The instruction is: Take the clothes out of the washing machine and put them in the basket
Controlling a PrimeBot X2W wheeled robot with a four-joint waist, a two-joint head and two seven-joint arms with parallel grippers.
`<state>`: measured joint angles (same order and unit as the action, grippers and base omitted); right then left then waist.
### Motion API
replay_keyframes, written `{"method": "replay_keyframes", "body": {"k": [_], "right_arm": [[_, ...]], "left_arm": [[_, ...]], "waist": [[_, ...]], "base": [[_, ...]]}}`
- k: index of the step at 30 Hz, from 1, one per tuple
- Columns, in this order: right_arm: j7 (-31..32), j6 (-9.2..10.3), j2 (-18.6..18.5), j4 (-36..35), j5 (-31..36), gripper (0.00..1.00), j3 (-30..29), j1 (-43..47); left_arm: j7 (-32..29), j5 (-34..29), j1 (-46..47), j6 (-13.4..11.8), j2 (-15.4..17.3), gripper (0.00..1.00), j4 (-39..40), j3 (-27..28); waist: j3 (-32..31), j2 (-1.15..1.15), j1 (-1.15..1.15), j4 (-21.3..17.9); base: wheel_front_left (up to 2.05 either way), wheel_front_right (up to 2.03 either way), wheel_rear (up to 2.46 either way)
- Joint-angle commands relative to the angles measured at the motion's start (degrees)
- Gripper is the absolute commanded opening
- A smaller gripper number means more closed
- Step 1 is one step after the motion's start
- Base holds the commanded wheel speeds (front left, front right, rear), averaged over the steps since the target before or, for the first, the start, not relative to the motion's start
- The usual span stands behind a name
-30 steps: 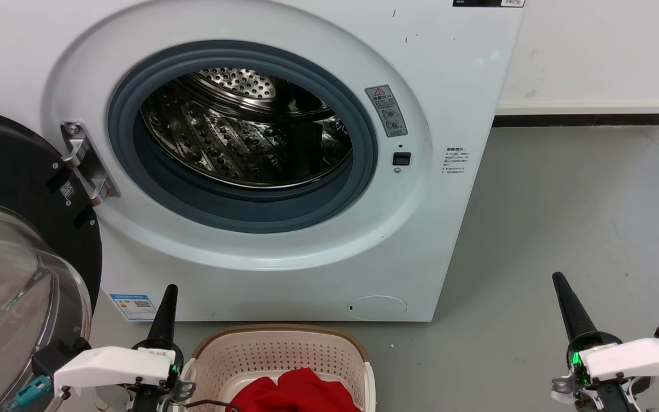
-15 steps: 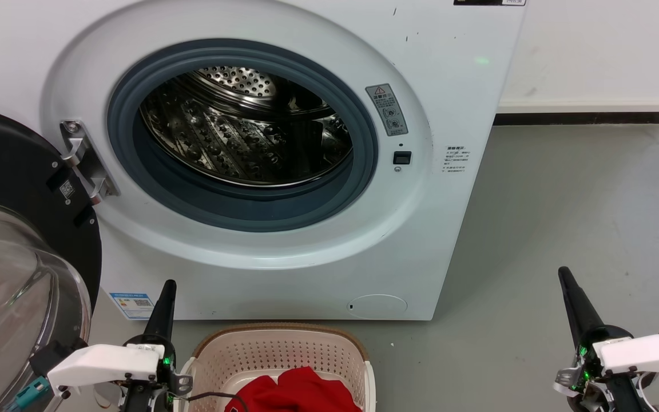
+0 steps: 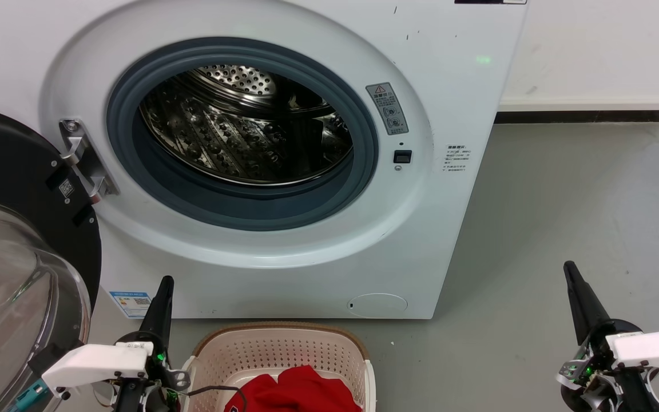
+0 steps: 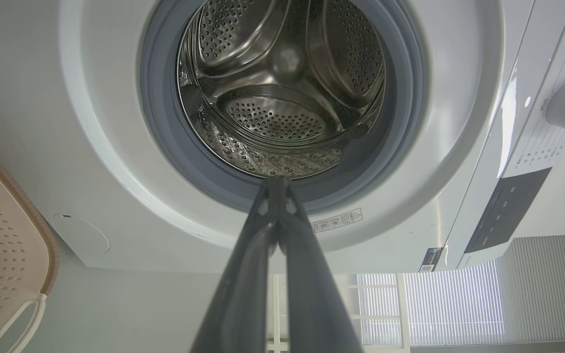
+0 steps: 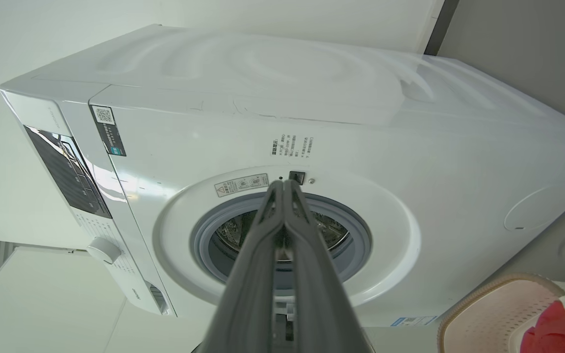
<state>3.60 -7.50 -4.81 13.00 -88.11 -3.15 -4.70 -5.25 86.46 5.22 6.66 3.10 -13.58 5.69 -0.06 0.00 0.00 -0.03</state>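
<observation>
Both grippers have shifted slightly in the past second: the left gripper (image 3: 165, 285) has drifted left, and the right gripper (image 3: 570, 270) has slid toward the right edge. Each has its two fingers pressed together, holds nothing, and points up the head view toward the washing machine (image 3: 438, 229). Its door (image 3: 15, 171) hangs swung open at the left, and the drum (image 3: 238, 131) mouth faces the robot. The clothes (image 3: 298, 392) lie as a red heap in the basket (image 3: 278, 346), which stands just before the machine, far rim running left to right. The heap's long axis cannot be told, since the picture's edge cuts it off.
</observation>
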Motion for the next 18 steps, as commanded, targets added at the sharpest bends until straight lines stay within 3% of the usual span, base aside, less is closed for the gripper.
{"method": "replay_keyframes", "body": {"k": [1, 18], "right_arm": [[0.33, 0.01, 0.12, 0.18, -1.26, 0.00, -0.25, -1.06], [1.25, 0.02, 0.40, 1.03, -6.17, 0.00, -1.23, -1.68]], "left_arm": [[-0.23, 1.04, 0.97, 0.51, -0.06, 0.00, -0.08, 0.21], [-1.48, 5.95, 1.21, 0.94, -0.30, 0.00, -0.55, 1.05]], "waist": [[0.02, 0.00, 0.00, 0.00], [0.24, 0.00, 0.00, 0.03]], "base": [[0.00, 0.00, 0.00], [0.00, 0.00, 0.00]]}}
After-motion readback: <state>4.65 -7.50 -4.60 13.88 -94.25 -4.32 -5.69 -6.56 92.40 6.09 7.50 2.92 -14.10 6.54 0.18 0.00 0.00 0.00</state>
